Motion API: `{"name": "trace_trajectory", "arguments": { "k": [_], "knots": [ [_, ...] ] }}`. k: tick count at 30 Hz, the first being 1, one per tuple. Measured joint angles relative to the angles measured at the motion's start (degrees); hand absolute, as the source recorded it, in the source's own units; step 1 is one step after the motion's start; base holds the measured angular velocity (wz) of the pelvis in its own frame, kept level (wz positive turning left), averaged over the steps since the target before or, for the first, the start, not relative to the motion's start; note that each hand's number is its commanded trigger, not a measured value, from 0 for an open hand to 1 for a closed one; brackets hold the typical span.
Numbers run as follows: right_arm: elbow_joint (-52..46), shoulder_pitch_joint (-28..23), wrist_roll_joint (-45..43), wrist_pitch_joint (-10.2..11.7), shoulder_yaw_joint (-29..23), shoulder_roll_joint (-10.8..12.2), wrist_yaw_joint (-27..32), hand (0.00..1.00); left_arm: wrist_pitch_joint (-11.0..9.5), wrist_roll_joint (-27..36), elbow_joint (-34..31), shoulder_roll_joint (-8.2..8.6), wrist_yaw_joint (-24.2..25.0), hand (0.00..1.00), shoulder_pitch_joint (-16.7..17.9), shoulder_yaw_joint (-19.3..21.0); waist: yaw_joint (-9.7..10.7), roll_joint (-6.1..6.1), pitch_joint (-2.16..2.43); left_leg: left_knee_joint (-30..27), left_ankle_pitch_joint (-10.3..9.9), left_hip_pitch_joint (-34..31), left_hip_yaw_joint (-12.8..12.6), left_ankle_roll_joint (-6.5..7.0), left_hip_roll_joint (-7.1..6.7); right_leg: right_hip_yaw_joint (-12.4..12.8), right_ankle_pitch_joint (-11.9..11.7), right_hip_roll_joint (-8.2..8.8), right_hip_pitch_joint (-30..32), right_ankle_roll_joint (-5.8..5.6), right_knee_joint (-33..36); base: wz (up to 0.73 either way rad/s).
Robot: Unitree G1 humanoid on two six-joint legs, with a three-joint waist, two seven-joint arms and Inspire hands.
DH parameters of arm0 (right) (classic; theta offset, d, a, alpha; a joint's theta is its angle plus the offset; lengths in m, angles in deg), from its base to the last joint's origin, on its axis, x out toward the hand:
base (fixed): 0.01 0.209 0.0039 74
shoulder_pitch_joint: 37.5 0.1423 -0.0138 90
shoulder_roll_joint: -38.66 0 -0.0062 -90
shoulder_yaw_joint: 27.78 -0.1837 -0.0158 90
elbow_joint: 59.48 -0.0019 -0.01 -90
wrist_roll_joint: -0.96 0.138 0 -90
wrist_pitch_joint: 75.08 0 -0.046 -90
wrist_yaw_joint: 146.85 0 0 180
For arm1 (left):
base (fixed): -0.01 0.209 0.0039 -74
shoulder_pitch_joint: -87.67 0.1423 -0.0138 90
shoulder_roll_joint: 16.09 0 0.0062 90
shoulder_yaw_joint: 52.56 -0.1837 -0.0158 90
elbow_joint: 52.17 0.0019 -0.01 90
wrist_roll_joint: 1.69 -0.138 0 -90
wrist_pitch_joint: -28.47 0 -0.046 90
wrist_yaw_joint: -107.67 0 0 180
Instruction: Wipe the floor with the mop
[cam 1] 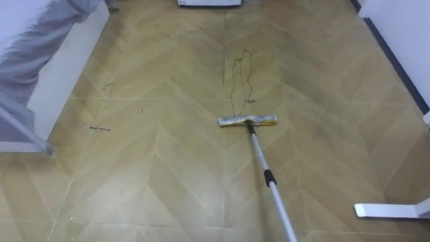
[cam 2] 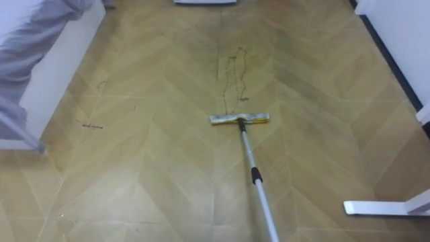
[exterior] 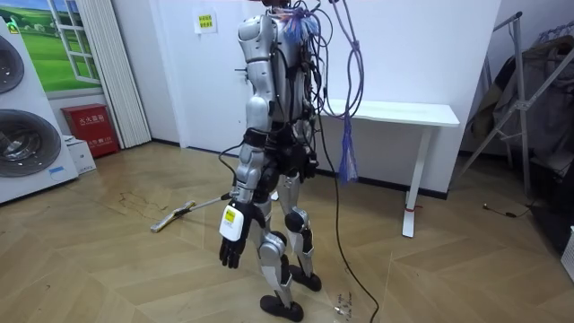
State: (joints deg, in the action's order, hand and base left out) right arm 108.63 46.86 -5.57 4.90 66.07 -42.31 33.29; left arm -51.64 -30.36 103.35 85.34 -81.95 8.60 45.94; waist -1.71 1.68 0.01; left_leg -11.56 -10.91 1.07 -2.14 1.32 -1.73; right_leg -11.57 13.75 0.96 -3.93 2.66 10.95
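Note:
A flat mop head (cam 1: 247, 121) lies on the wooden floor straight ahead of me. Its silver pole (cam 1: 269, 181) with a black collar runs back toward the lower edge of the eye views. Dark scribbled marks (cam 1: 240, 77) stain the floor just beyond the mop head, and a smaller mark (cam 1: 99, 128) lies to the left. In the room view the mop (exterior: 175, 215) rests on the floor at the room view's left of me, its pole reaching my body. My left hand (exterior: 231, 235) hangs at my side with relaxed fingers, holding nothing.
White furniture draped with grey cloth (cam 1: 47, 60) stands on my left. A white table foot (cam 1: 390, 210) lies at my lower right, below a white wall with a dark baseboard (cam 1: 396, 60). Washing machines (exterior: 22, 135), a white desk (exterior: 404, 114) and a drying rack (exterior: 529, 108) stand around the room.

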Motion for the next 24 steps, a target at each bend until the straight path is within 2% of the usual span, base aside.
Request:
{"name": "trace_trajectory", "arguments": {
  "k": [4,5,6,7,8,9,11,13,15,16,18,20,22,24],
  "knots": [
    [0.07,1.35,0.86,-0.02,0.5,0.0,0.99,1.0,-0.08,0.42,0.12,0.01,-1.2,0.0,-1.9,-0.97,0.07,0.32,0.11,-1.48,0.01,-4.38,0.47,0.01,0.05,-0.55,-0.11,0.07,3.96,0.16,1.98,0.05],
    [0.11,1.96,1.01,-0.01,0.56,-0.02,1.55,1.0,-0.26,0.73,0.11,0.0,-1.65,0.0,-2.86,-1.11,0.09,0.15,0.02,-2.34,0.01,-6.12,0.54,0.01,0.08,-0.76,-0.13,0.14,5.51,0.21,2.93,0.09],
    [0.31,2.38,1.12,0.07,0.62,-0.02,1.89,1.0,-0.4,1.09,0.21,-0.03,-2.08,0.0,-3.35,-1.53,0.16,0.21,-0.19,-2.85,0.01,-7.04,0.64,0.01,0.08,-0.94,-0.15,0.2,6.41,0.25,3.52,0.13],
    [0.81,3.32,1.76,0.35,0.73,-0.02,2.73,1.0,-0.89,1.14,0.79,0.02,-2.82,0.0,-4.59,-2.12,0.17,-0.07,-0.64,-4.39,0.01,-9.25,0.87,0.01,0.09,-1.33,-0.14,0.41,8.44,0.25,5.14,0.17],
    [1.16,4.07,2.89,0.58,1.22,-0.05,3.41,1.0,-1.64,1.59,1.5,0.02,-3.74,0.0,-5.84,-2.75,0.14,-0.06,-0.86,-6.1,0.01,-11.72,1.09,0.01,0.08,-1.61,-0.06,0.58,10.59,0.35,6.35,0.17],
    [1.17,4.53,3.6,0.62,1.37,-0.04,3.74,1.0,-1.87,2.0,1.7,0.02,-4.13,0.0,-6.5,-3.1,0.08,-0.3,-0.88,-7.28,0.01,-13.28,1.14,0.01,0.07,-1.58,0.05,0.73,12.0,0.47,7.34,0.1],
    [1.19,6.4,6.55,0.98,1.97,-0.03,4.62,1.0,-2.93,2.33,2.59,0.18,-6.16,0.0,-8.47,-3.16,-0.19,-0.16,-1.36,-12.32,-0.2,-19.69,1.33,0.27,0.07,-1.56,0.9,1.37,18.1,0.92,12.21,0.07],
    [1.23,6.82,8.34,1.94,2.79,-0.05,5.54,1.0,-3.07,3.4,2.74,0.47,-7.24,0.0,-9.62,-3.1,-0.24,-0.25,-1.44,-16.04,-0.82,-24.34,1.33,0.52,0.15,-1.56,1.87,1.57,22.2,1.09,15.39,0.17],
    [1.22,6.86,9.95,2.78,3.06,-0.15,6.26,1.0,-3.68,4.37,3.08,0.75,-8.09,0.0,-10.35,-3.04,-0.32,-0.85,-1.6,-19.4,-1.77,-28.64,2.59,0.44,0.01,-2.13,3.03,1.86,26.1,1.42,18.35,0.22],
    [1.22,6.72,10.97,3.01,3.63,-0.2,6.64,1.0,-4.16,4.59,3.04,0.82,-8.77,0.0,-10.4,-3.15,-0.3,-1.31,-1.73,-21.51,-2.9,-31.17,2.97,0.5,0.0,-2.36,4.29,2.01,28.82,1.42,21.0,0.21],
    [1.22,6.37,11.99,2.98,3.99,-0.06,6.59,1.0,-4.09,5.56,2.83,0.72,-9.44,0.0,-10.32,-3.18,-0.38,-1.39,-1.75,-24.52,-3.85,-34.95,3.36,0.7,-0.06,-2.51,6.01,2.93,33.1,1.47,25.74,0.15],
    [1.3,6.13,13.42,2.98,4.13,-0.34,6.43,1.0,-3.81,7.66,2.8,0.8,-10.05,0.0,-9.89,-3.23,-0.28,-1.49,-1.67,-27.35,-3.95,-38.74,3.71,0.73,-0.9,-2.58,7.05,4.13,37.27,1.75,29.96,0.1],
    [1.33,5.4,15.53,2.98,5.17,-0.64,6.39,1.0,-3.4,9.71,2.63,0.49,-10.31,0.0,-9.3,-4.37,-0.35,-1.81,-1.47,-29.71,-4.17,-40.82,3.96,0.63,-0.92,-2.81,7.5,4.45,39.05,1.99,32.37,0.08],
    [1.37,4.8,16.82,2.97,6.13,-0.9,6.42,1.0,-3.02,11.75,2.57,0.51,-10.91,0.0,-8.47,-4.47,-0.48,-2.2,-1.15,-33.43,-5.47,-42.94,4.12,0.48,-0.82,-2.93,8.76,4.52,41.01,2.54,35.52,-0.02]
  ]
}}
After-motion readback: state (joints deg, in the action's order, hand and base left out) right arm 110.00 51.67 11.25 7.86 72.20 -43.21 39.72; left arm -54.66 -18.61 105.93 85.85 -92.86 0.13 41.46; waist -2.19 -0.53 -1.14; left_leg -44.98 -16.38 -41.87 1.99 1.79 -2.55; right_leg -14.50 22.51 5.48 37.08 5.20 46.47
